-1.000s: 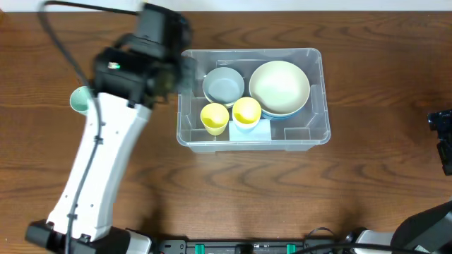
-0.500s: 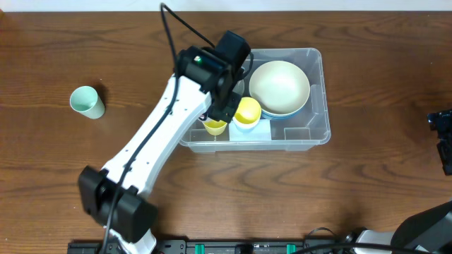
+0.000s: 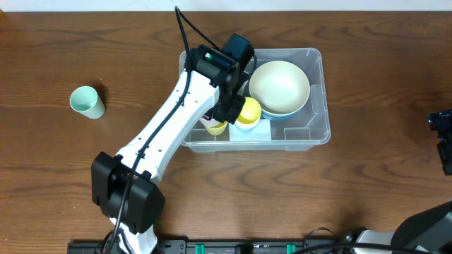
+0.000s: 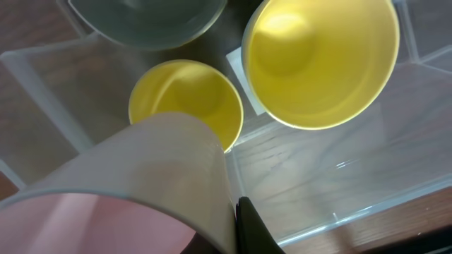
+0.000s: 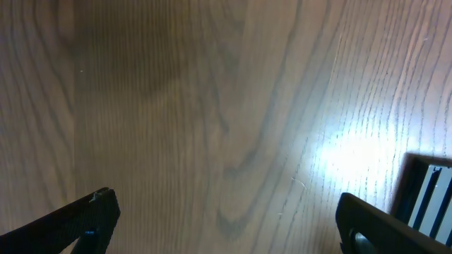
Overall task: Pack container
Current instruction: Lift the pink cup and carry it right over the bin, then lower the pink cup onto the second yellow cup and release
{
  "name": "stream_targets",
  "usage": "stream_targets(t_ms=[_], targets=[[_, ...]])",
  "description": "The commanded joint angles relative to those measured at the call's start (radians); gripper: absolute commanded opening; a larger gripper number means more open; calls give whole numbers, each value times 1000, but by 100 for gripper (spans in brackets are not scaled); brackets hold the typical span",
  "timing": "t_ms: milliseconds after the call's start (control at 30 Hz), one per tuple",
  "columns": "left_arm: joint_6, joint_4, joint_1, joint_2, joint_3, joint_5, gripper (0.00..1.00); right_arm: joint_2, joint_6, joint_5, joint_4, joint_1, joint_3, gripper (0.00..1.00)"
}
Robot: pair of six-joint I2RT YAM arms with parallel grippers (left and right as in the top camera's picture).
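Note:
The container (image 3: 319, 106), a clear bin, holds a cream bowl (image 3: 279, 86) and two yellow cups (image 3: 248, 109) (image 3: 216, 128). My left gripper (image 3: 227, 106) hovers over the bin's left half, shut on the wall of a pale cup with a pink inside (image 4: 141, 187). In the left wrist view two black fingertips show against that cup; below it are a yellow cup (image 4: 187, 95), a second yellow cup (image 4: 321, 60), a grey bowl (image 4: 148, 21) and the container's clear floor (image 4: 318, 190). My right gripper (image 5: 226, 226) stands open over bare wood at the far right (image 3: 441, 137).
A mint-green cup (image 3: 87, 101) lies on the table, well left of the bin. The left arm's white links cross the bin's front left corner and hide the grey bowl from above. Brown wooden table all round.
The left arm swung right from beside the bin's left wall to over its contents, carrying the cup. The right arm has not moved.

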Motion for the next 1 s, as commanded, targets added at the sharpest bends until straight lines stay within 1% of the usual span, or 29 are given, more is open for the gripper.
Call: stream_targets(t_ms=[0, 367, 400, 433, 467, 533, 600, 700, 800, 900, 967], targets=[[6, 23, 1, -3, -16, 25, 6, -3, 18, 4, -2, -6, 0, 99], [6, 53, 1, -2, -33, 28, 6, -3, 18, 4, -2, -6, 0, 99], [6, 53, 1, -2, -33, 28, 10, -3, 18, 4, -2, -6, 0, 99], [6, 53, 1, -2, -33, 28, 17, -3, 18, 4, -2, -6, 0, 99], [6, 53, 1, -2, -33, 28, 26, -3, 18, 4, -2, -6, 0, 99], [7, 53, 1, -2, -33, 28, 40, -3, 18, 4, -2, -6, 0, 99], [7, 53, 1, -2, -33, 27, 44, -3, 18, 4, -2, -6, 0, 99], [7, 56, 2, -2, -33, 16, 44, -3, 18, 4, -1, -6, 0, 99], [2, 56, 13, -4, -25, -57, 44, -3, 18, 4, -2, -6, 0, 99], [-54, 43, 59, -19, 6, -69, 44, -3, 18, 4, -2, -6, 0, 99], [-93, 38, 119, -46, 39, -57, 44, -3, 18, 4, -2, -6, 0, 99]])
